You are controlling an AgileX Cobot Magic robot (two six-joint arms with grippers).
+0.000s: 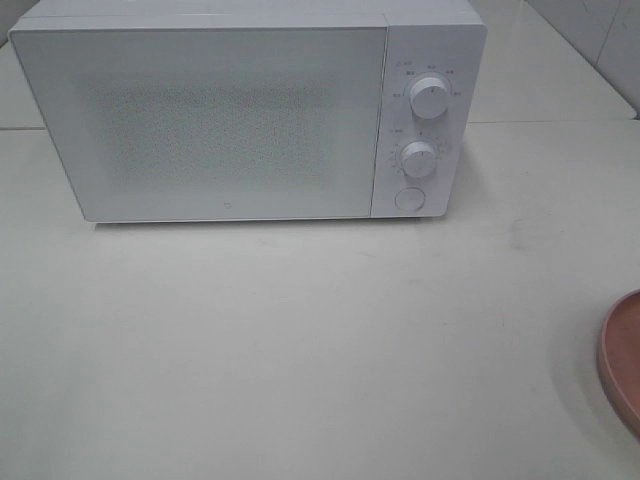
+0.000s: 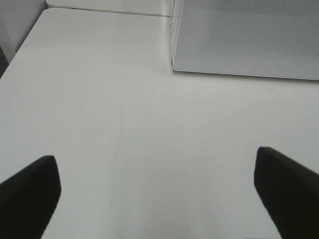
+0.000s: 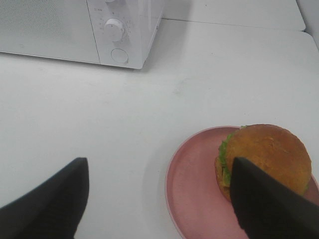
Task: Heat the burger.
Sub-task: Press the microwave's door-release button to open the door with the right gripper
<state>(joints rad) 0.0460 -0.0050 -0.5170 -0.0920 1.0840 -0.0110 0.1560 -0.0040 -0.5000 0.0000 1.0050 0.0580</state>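
Observation:
The burger (image 3: 264, 154), golden-brown bun over a green lettuce frill, sits on a pink plate (image 3: 194, 191) in the right wrist view. My right gripper (image 3: 159, 199) hovers above the table with its jaws wide apart and nothing between them; one dark finger (image 3: 269, 204) overlaps the burger's near side. In the high view only the plate's rim (image 1: 622, 355) shows at the right edge, and the burger is out of view there. My left gripper (image 2: 159, 194) is open over bare table, with nothing between its fingers. Neither gripper appears in the high view.
A white microwave (image 1: 250, 110) stands at the back of the table, door shut, with two round knobs (image 1: 430, 97) and a round button (image 1: 409, 198) on its right panel. Its lower front corner (image 2: 174, 67) shows in the left wrist view.

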